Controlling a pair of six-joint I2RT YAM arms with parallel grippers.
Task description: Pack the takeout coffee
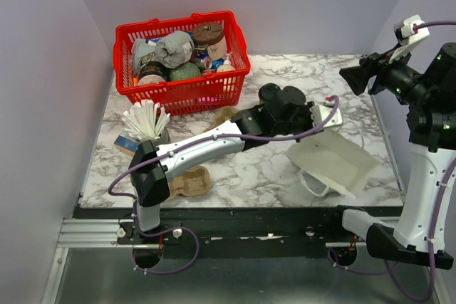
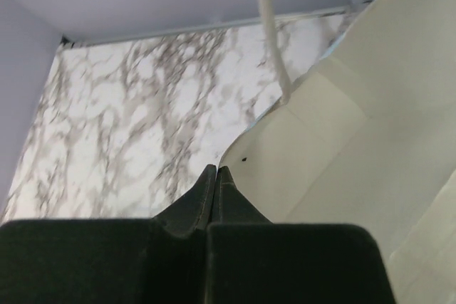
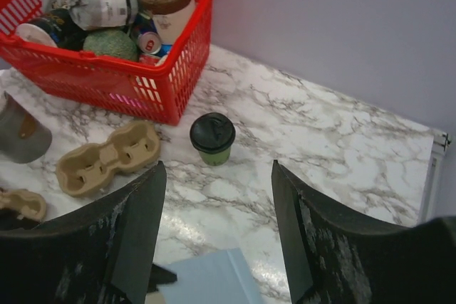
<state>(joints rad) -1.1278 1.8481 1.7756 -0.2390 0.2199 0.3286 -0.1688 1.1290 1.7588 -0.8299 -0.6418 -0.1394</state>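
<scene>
The takeout coffee (image 3: pixel 212 135), a small green cup with a round black lid, stands upright on the marble table just right of a cardboard carrier. In the top view only its lid (image 1: pixel 269 93) shows, behind my left arm. My right gripper (image 3: pixel 217 165) hangs open high above the table, the cup framed between its fingers and well below them; it shows at the right (image 1: pixel 355 77). My left gripper (image 2: pixel 216 169) is shut on the edge of a white paper bag (image 1: pixel 333 163), which hangs tilted in the air. That lifted bag edge (image 3: pixel 210 279) appears low in the right wrist view.
A red basket (image 1: pixel 182 62) full of groceries stands at the back left. A grey metal cup of white stirrers (image 1: pixel 146 122) sits in front of it. Brown cardboard cup carriers (image 3: pixel 107 158) (image 1: pixel 189 181) lie near the basket and the front left.
</scene>
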